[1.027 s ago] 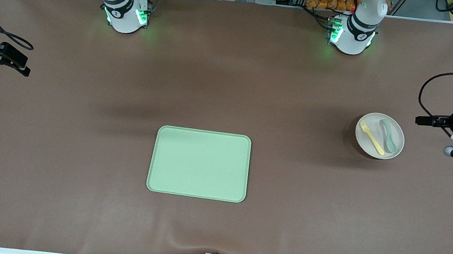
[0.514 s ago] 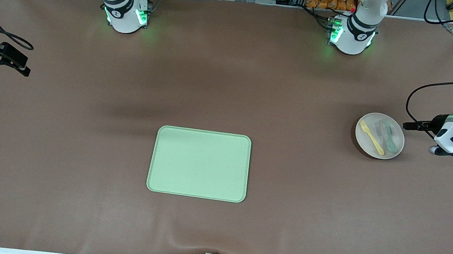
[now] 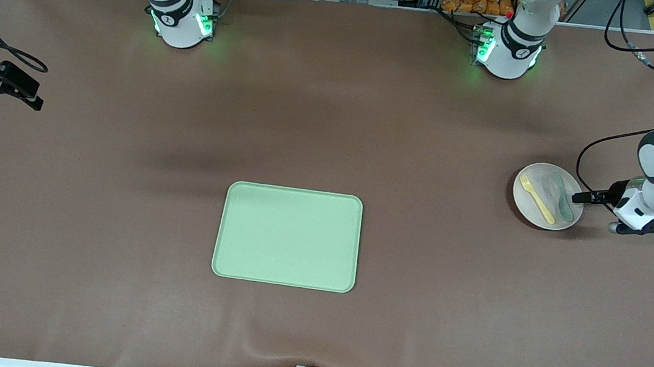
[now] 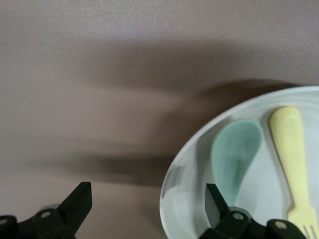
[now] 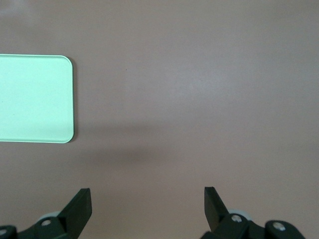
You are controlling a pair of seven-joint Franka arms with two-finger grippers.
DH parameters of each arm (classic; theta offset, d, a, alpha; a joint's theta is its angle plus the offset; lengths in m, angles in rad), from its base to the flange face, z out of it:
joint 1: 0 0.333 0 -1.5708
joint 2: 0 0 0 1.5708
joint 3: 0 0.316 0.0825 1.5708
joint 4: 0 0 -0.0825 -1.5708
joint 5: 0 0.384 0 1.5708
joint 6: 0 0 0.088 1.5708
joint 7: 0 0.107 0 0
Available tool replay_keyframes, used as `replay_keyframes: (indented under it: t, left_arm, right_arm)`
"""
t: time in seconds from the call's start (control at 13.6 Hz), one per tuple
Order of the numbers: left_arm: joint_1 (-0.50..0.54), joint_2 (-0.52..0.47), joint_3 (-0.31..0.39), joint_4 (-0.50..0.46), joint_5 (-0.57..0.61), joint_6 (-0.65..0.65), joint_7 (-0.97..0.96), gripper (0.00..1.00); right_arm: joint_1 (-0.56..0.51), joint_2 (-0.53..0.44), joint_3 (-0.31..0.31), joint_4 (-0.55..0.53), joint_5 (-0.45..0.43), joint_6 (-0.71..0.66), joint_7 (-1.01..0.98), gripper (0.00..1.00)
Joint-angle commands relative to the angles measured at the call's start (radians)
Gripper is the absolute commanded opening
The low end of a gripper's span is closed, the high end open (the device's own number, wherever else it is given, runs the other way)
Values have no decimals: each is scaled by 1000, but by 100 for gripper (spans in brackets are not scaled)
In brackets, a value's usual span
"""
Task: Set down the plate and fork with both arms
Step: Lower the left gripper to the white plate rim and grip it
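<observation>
Brown cloth covers the wide table (image 3: 332, 135), and a rectangular light-green tray (image 3: 287, 237) lies near its middle. Toward the left arm's end sits the small round off-white plate (image 3: 527, 207), with the pale-yellow plastic fork (image 3: 537, 199) and a grey-green spoon (image 3: 562, 198) lying side by side on it.

The left gripper (image 3: 582, 197) hovers just over the plate's rim with its jaws spread wide and nothing between them; in its wrist view one finger (image 4: 214, 201) is above the rim, near the spoon's bowl. The right gripper (image 3: 5, 90) waits over the bare cloth at the right arm's end, also released (nothing held).

I judge the step to be grasping the plate. To do it well, the rim should pass between the fingers without pushing the spoon, and the plate must stay level.
</observation>
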Motion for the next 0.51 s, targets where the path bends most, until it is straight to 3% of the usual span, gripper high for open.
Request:
replay_keyframes:
  t: [0.0,0.44]
  left_arm:
    - [6,16,-5,2,10,21,3,100]
    - [6,19,-5,-9,11,14,5,100]
  right_arm:
    - [-15,-5,10,-2,-1,-7,-8,100]
    - [-15,-5,9,-2,-1,-7,-8,100]
